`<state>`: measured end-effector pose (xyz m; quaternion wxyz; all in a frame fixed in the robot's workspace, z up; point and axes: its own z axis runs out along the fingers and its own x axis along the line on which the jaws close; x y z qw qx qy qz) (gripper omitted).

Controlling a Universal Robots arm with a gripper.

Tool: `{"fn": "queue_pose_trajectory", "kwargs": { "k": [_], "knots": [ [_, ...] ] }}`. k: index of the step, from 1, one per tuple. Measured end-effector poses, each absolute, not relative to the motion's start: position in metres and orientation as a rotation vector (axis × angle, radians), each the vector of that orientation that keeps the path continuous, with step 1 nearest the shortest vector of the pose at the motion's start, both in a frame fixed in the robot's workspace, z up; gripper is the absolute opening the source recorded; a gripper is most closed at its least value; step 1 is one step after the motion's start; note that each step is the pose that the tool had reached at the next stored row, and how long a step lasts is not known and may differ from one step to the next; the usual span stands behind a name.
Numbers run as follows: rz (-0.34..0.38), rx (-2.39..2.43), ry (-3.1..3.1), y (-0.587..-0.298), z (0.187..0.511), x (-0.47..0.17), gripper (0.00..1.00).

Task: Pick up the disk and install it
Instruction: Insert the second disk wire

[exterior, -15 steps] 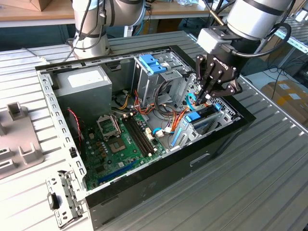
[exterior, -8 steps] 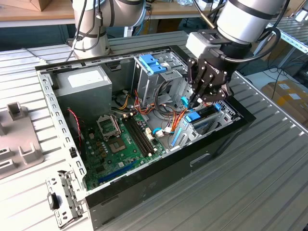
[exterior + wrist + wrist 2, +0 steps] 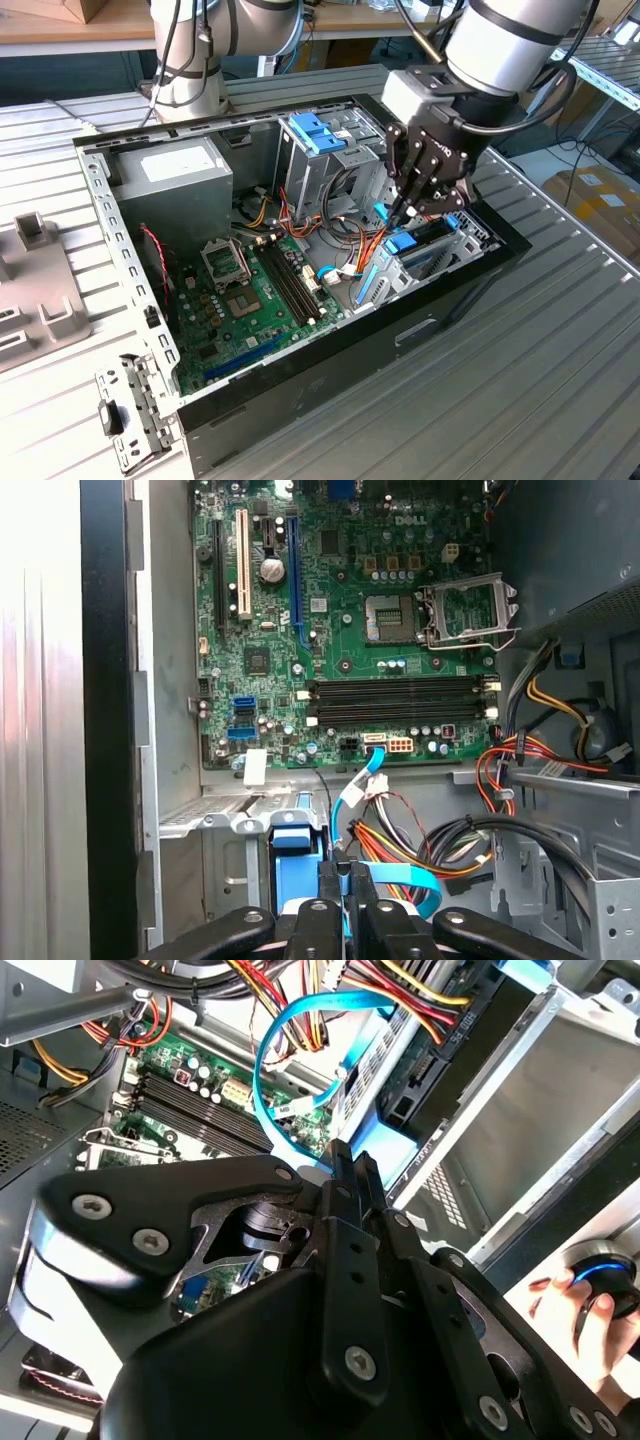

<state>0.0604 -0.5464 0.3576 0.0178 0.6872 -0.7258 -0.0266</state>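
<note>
Gripper (image 3: pixel 408 212) jaws pressed together, poised over the disk (image 3: pixel 403 243), disk seated in bay at open computer case (image 3: pixel 330 355) exterior view's right, green motherboard (image 3: pixel 255 295) to its left

Exterior view: high, off to one side, looks down at an angle over the whole open computer case (image 3: pixel 130 300) w/ arm above. Both wrist views sit close inside the case, looking past the gripper (image 3: pixel 345 885) (image 3: pixel 345 1160). They share the motherboard (image 3: pixel 340 630) (image 3: pixel 190 1100) & cables.
</note>
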Motion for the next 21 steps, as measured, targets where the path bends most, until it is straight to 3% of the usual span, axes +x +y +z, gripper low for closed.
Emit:
{"fn": "queue_pose_trajectory", "kwargs": {
  "k": [21],
  "knots": [
    [-0.099,2.142,-2.261,-0.556,0.346,0.06,0.16]
  ]
}}
